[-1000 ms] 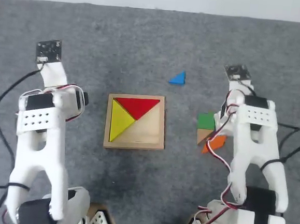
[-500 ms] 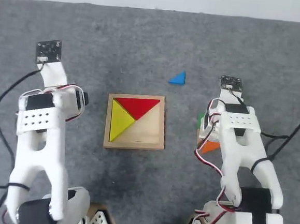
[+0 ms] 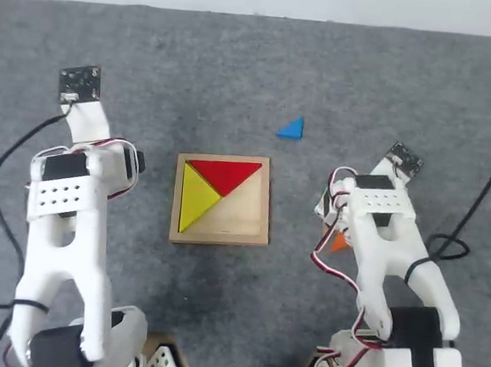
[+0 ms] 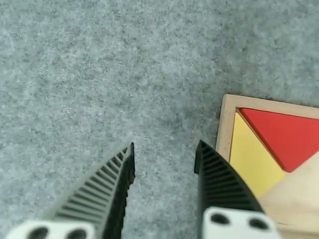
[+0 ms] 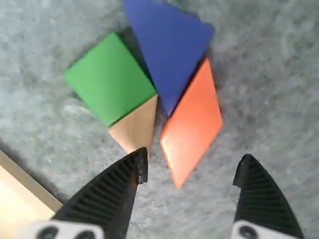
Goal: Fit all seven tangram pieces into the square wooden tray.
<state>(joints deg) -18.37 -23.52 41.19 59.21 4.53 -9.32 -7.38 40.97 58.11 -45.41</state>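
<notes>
Two of seven in tray [image 3: 239, 219]: red triangle [image 3: 222, 175], yellow triangle [image 3: 197, 197]. Beside tray, four-piece cluster [image 5: 169, 74] below gaping right gripper [image 5: 194, 153]; blue triangle [image 3: 291, 128] beyond tray; left gripper [image 4: 165, 146] gaping, empty.

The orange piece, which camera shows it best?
The right wrist view: the whole orange piece lies flat beside the dark blue triangle. The high view gives just a sliver under the right arm. The left wrist view faces the tray.

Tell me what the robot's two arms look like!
Both the left arm and the right arm are chunky white plastic with black motors and rows of little holes. Black cables and thin red and white wires loop along them. Each carries a small dark circuit board, and its jaws are black with ribbed insides.
</notes>
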